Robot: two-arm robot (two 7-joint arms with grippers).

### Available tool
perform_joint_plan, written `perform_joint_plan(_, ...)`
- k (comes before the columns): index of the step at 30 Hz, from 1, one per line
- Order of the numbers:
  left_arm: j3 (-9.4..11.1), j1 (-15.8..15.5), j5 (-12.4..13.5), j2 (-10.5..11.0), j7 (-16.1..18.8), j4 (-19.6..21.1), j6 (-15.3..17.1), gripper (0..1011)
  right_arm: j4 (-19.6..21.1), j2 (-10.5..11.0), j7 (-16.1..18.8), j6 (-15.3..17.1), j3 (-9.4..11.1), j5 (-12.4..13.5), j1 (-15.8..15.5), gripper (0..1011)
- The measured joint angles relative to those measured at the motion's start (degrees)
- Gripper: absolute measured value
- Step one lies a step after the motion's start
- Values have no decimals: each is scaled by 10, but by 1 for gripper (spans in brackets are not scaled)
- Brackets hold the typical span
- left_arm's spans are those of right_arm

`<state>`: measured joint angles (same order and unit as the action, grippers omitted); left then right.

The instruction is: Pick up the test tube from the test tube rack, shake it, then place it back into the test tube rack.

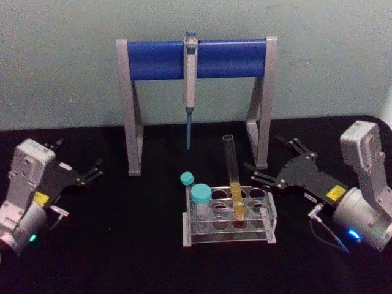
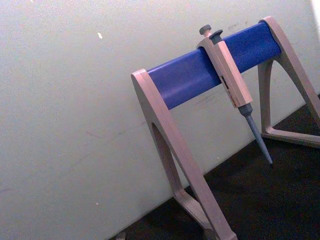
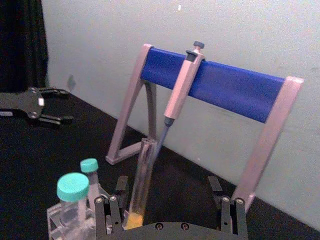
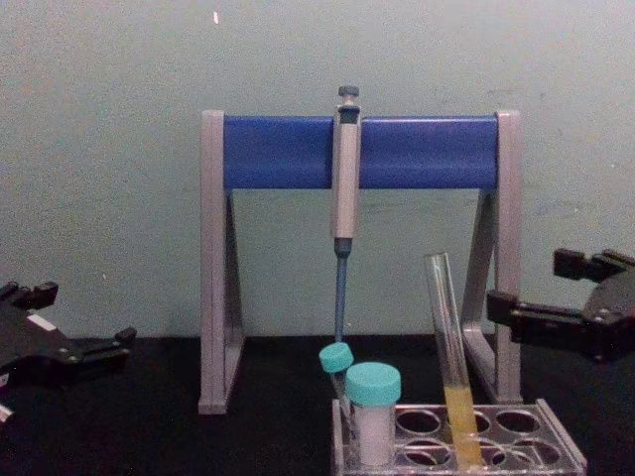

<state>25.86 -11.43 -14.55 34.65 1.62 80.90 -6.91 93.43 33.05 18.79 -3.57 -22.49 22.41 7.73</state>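
Note:
The test tube (image 1: pixel 233 174) is a long clear glass tube with yellow liquid at the bottom. It stands slightly tilted in a middle hole of the clear test tube rack (image 1: pixel 226 237). In the chest view the test tube (image 4: pixel 448 347) rises well above the rack (image 4: pixel 561 464). My right gripper (image 1: pixel 264 155) hangs open just right of the tube, level with its upper half and not touching it. In the right wrist view the tube (image 3: pixel 141 180) stands ahead of my right gripper (image 3: pixel 170 212), nearer one finger. My left gripper (image 1: pixel 79 156) rests open at the far left.
A grey-and-blue pipette stand (image 1: pixel 136 104) spans the back of the black table, with a pipette (image 1: pixel 190 73) hanging from its bar. A teal-capped white vial (image 1: pixel 200 201) and a thin teal-capped tube (image 1: pixel 187 182) occupy the rack's left holes.

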Motion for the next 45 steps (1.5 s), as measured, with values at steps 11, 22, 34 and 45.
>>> perform_joint_plan(11,0,0,0,0,0,0,0,1001,-37,-34,55,53,-17,7,49,1000)
perform_joint_plan(22,0,0,0,0,0,0,0,1001,-88,-63,82,93,-25,13,85,1000)
perform_joint_plan(34,0,0,0,0,0,0,0,1001,-116,-77,89,100,-29,16,103,1000)
perform_joint_plan(45,0,0,0,0,0,0,0,1001,-118,-75,93,88,-33,9,104,1000)
